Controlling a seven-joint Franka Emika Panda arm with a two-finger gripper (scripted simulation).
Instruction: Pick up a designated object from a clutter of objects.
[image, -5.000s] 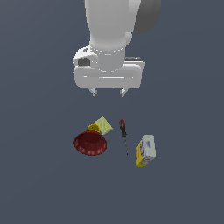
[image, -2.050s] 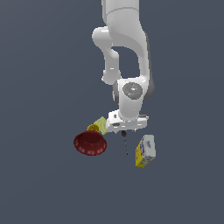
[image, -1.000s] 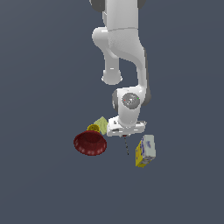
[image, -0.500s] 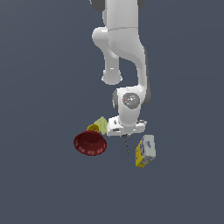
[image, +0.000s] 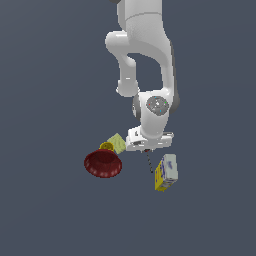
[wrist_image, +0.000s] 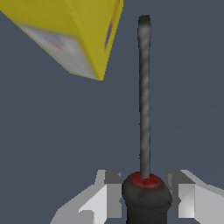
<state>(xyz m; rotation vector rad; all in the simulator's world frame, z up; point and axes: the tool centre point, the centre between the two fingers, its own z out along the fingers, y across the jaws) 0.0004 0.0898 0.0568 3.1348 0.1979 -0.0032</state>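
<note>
Our gripper (wrist_image: 146, 199) sits low in the wrist view, fingers (wrist_image: 105, 197) closed on the screwdriver (wrist_image: 144, 109) handle, holding it. The screwdriver is at centre of the exterior view, beside the yellow-and-blue box (image: 166, 172). We judge an off-centre squeeze could roll the handle free.
</note>
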